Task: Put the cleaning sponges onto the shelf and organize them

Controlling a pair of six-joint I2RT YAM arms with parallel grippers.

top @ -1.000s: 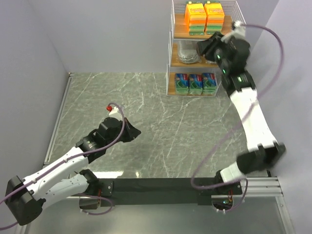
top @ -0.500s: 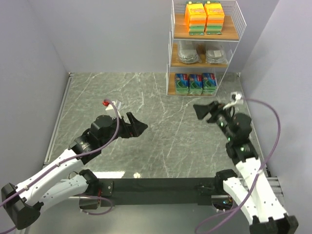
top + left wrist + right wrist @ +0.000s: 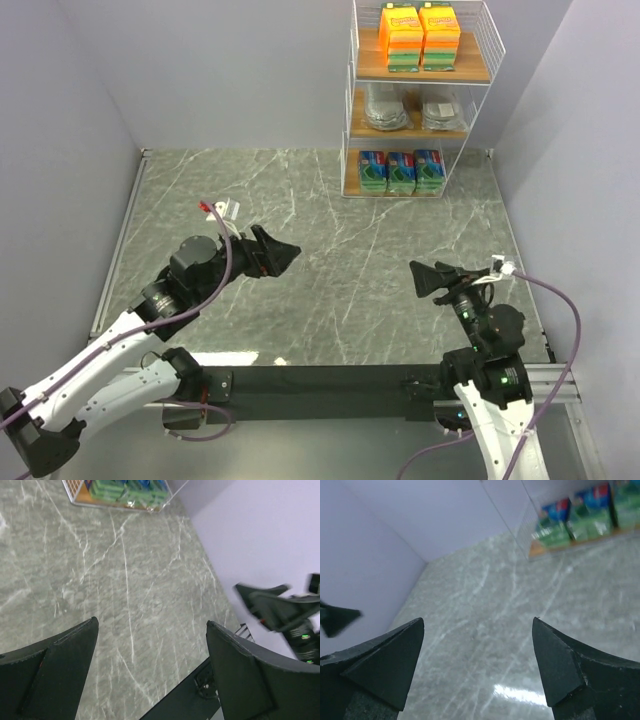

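Hovering spread and empty over the table (image 3: 330, 230), left fingers (image 3: 278, 256) and right fingers (image 3: 432, 277) point towards each other, the shelf (image 3: 472, 72) beyond them, where sponge packs (image 3: 400, 170) stand sorted by tier, so probably done.

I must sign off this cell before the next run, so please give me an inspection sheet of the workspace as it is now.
Surface: grey-green marbled table; no pack lies on it.
Job's things: all seven are on the shelf. Two orange packs on the top board, two silvery packs in the middle, three blue-and-green packs at the bottom, in rows.
Clutter: nothing seen.
Grippers: left gripper and right gripper are both open and empty, above the table.
Cables: left cable and right cable, purple, run along the arms; neither touches the shelf.
Surroundings: plain lilac walls; black rail at the near edge.
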